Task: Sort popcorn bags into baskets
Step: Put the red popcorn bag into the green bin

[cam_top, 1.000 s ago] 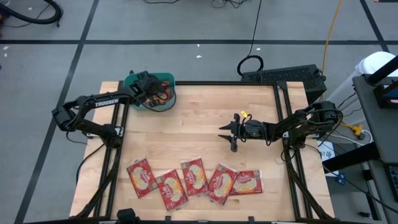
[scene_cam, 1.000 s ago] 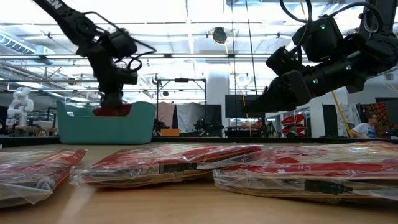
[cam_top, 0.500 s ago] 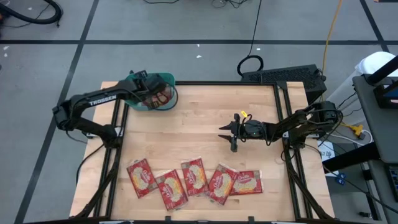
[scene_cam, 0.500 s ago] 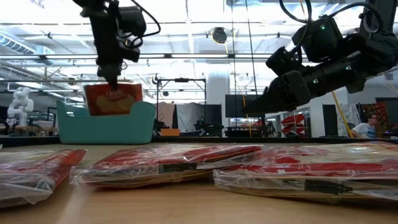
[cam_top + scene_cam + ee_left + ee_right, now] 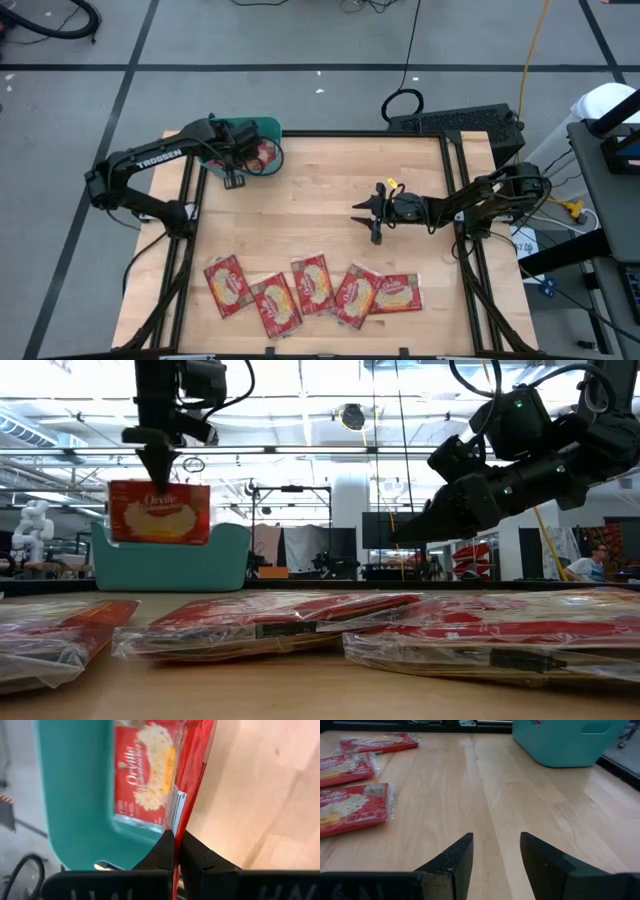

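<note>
Pale wooden tabletop [image 5: 330, 190] carries five popcorn bags [image 5: 312, 291] in a row along its near edge. At the far left corner, the left gripper [image 5: 157, 472] pinches one bag [image 5: 160, 512] by its top edge, hanging above the teal basket [image 5: 170, 560]. Mid-table, the right gripper [image 5: 366, 218] hovers with fingers parted, holding nothing.

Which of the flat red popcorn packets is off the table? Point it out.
The flat red popcorn packet pinched by its top edge in the left gripper, hanging above the teal plastic basket. The other packets lie flat in a row along the wooden table's near edge.
</note>
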`<act>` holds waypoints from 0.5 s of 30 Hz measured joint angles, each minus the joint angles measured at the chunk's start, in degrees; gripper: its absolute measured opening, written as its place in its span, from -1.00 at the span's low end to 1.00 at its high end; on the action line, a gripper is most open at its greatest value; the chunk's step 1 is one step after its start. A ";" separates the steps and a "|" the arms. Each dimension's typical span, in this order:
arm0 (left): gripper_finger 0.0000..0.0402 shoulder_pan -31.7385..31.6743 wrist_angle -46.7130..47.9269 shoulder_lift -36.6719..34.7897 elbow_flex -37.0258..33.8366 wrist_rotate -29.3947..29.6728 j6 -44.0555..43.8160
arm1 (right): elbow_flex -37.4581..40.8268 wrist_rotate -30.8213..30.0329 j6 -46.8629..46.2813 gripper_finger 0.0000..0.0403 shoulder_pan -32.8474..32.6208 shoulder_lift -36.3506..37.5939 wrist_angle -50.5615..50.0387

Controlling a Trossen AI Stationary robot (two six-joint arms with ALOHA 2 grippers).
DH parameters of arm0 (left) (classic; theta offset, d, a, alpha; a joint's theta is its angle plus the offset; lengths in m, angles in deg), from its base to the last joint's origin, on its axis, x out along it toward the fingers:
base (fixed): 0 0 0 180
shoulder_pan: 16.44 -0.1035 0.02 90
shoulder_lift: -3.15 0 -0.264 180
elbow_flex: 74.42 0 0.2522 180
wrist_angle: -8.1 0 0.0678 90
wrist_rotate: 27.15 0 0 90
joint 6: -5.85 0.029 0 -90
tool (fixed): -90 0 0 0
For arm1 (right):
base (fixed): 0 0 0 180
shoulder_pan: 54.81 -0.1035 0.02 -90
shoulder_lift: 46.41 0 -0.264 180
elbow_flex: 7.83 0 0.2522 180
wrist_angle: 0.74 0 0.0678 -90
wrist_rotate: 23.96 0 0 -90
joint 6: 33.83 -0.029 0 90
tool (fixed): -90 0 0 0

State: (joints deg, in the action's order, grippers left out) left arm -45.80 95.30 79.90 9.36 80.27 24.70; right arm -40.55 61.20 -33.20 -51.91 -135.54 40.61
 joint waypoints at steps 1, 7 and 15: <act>-0.95 -0.35 0.09 0.00 0.00 -0.81 1.82 | 0.00 0.66 -0.13 -0.23 0.00 0.01 -0.03; -0.95 -5.06 -1.94 0.00 -0.02 -3.15 11.05 | 0.00 0.91 -1.00 -0.23 -0.04 0.00 -0.07; -0.95 -14.04 -3.03 0.14 -0.03 -16.44 16.62 | 0.00 0.72 -0.99 -0.23 -0.04 -0.01 -0.07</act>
State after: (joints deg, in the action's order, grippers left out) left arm -59.84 92.27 80.04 9.32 63.84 41.32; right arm -40.55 61.92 -34.20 -51.95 -135.55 40.54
